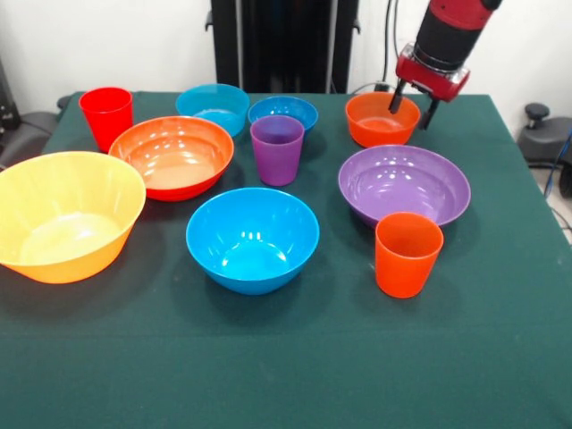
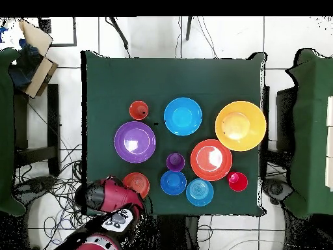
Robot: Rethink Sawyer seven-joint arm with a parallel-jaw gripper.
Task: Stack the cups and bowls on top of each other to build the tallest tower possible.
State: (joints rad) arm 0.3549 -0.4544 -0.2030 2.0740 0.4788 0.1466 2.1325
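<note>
We counted 7 bowls and 3 cups standing separately on the green table (image 1: 500, 357); the gripper (image 1: 413, 105) straddled the small orange bowl's (image 1: 382, 120) rim, jaws spread.

Cups (image 1: 277, 148) and bowls (image 1: 253, 239) lie apart, none stacked

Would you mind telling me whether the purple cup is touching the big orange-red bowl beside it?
Apart. In the front view a strip of green cloth shows between the purple cup and the orange-red bowl.
</note>
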